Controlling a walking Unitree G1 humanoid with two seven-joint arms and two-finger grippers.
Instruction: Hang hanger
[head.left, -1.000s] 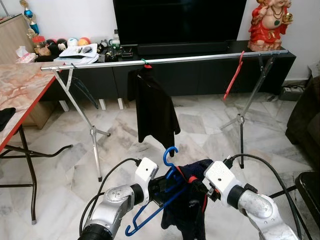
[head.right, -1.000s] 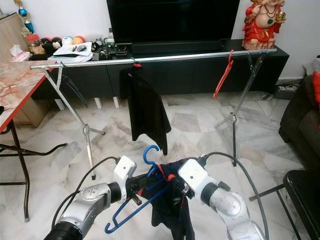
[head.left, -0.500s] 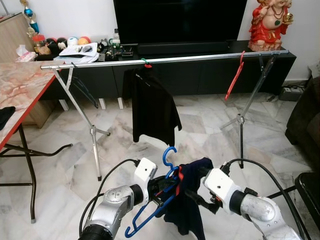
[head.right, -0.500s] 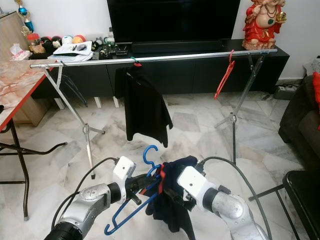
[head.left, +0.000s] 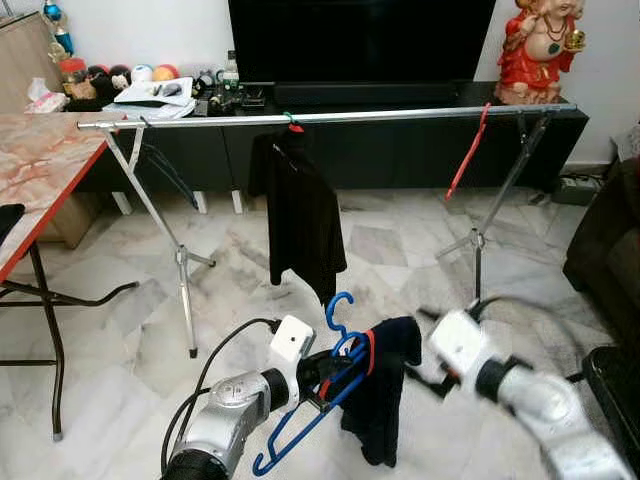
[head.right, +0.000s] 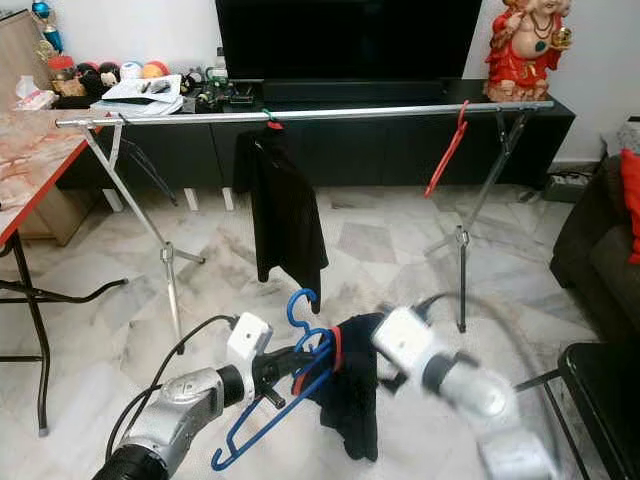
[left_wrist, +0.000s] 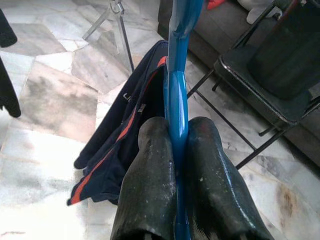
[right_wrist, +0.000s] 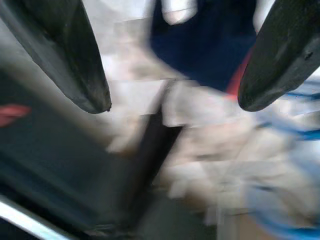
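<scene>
- While your left gripper (left_wrist: 172, 150) pinched the blue hanger (head.left: 325, 400), its two black fingers (left_wrist: 150, 175) were pressed tight on the hanger's thin blue bar.
- You held the blue hanger low, in front of the robot and above the marble floor (head.left: 120, 350), with its hook pointing up.
- You had a dark blue shirt (head.left: 385, 390) with a red stripe draped on the hanger's right end, and it hung down.
- Your right gripper (right_wrist: 175, 75) was spread wide and held nothing.
- Your right arm (head.left: 500, 385) looked blurred, just beside the dark blue shirt on its right.
- You had the long silver rail (head.left: 330, 117) well apart from the hanger, farther ahead and higher up.
- You could see a black shirt (head.left: 300, 215) hanging from the rail near its middle.
- You could see a red hanger (head.left: 470, 150) hooked on the rail near its right end.
- You had a tabletop (head.left: 40, 170) with a red edge off to the left.
- You could see a red and gold statue (head.left: 535, 50) behind the rail, on the right.
</scene>
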